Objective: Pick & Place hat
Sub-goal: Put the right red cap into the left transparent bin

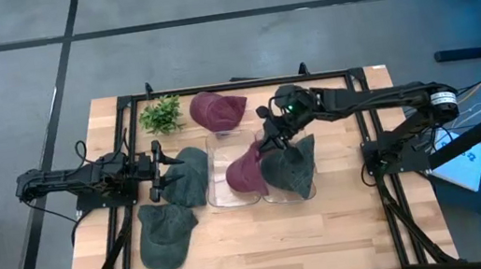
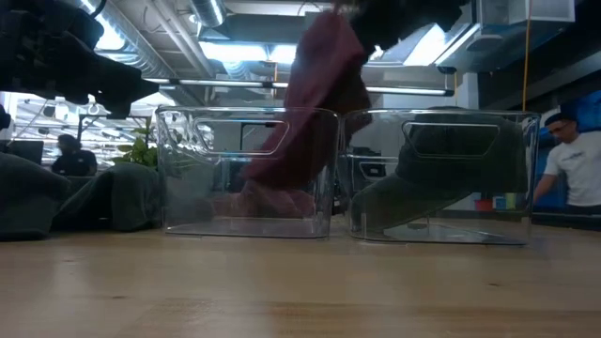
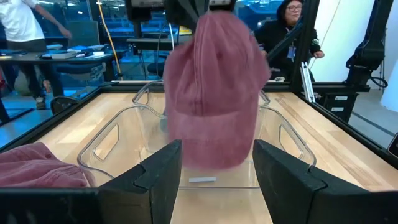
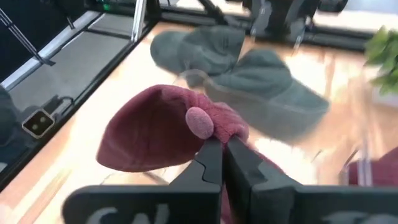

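Observation:
A maroon hat (image 1: 246, 171) hangs from my right gripper (image 4: 224, 149), which is shut on it above the left clear bin (image 1: 227, 193). In the low view the maroon hat (image 2: 319, 94) reaches down inside that bin (image 2: 188, 169). Whether its lower end touches the bin's floor I cannot tell. A grey hat (image 1: 291, 173) lies in the right clear bin (image 2: 526, 188). My left gripper (image 3: 217, 180) stands open and level at the table's left, holding nothing and facing the hanging maroon hat (image 3: 214, 93). My right gripper pinches a bunched fold of the maroon hat's crown (image 4: 217, 127) between its two fingers, right beside the top button (image 4: 199, 122). The fingers slant downward from the table's right side. The hat hangs below them, crown up, with its lower part inside the left bin.
A second maroon hat (image 1: 216, 110) and a green plant (image 1: 160, 115) lie at the far side. Two grey hats (image 1: 188, 175) (image 1: 168, 234) lie left of the bins, near my left gripper. People stand in the room beyond the table.

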Tool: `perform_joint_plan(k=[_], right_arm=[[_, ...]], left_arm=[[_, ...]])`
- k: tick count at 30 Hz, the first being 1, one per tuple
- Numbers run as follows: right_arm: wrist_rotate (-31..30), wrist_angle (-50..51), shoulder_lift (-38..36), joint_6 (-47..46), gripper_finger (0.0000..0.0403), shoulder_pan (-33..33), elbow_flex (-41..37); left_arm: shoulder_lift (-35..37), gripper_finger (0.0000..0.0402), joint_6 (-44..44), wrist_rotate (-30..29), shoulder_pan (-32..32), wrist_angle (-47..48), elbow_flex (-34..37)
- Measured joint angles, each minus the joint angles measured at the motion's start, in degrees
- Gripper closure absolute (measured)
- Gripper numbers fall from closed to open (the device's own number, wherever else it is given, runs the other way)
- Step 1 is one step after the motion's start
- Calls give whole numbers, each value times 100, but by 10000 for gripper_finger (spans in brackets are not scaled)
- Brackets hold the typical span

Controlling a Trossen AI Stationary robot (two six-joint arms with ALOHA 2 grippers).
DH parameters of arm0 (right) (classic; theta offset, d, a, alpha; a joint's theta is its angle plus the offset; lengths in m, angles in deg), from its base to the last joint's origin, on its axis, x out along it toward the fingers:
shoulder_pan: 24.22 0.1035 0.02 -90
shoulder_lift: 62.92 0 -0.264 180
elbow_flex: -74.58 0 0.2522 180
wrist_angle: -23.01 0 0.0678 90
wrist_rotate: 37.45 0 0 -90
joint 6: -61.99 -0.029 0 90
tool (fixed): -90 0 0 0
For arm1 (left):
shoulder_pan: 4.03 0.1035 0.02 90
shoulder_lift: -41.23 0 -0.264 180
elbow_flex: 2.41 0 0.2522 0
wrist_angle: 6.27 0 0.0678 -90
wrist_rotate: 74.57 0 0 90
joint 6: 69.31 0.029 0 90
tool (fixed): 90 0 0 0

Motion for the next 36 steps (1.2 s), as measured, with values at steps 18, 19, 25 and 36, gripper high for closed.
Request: perform_joint_plan(k=[18, 19, 25, 36], right_arm=[[2, -863, 496, -538, 401, 0, -781], [2, -916, 564, -571, 401, 0, -781], [-37, -1644, 957, -832, 401, -2, -781], [-315, -2308, 1266, -1301, 396, -13, -781]], left_arm=[[1, 208, 0, -1, 1, 0, 2], [1, 208, 0, 1, -1, 0, 2], [-1, 208, 0, 1, -1, 2, 2], [1, 208, 0, 0, 0, 1, 1]])
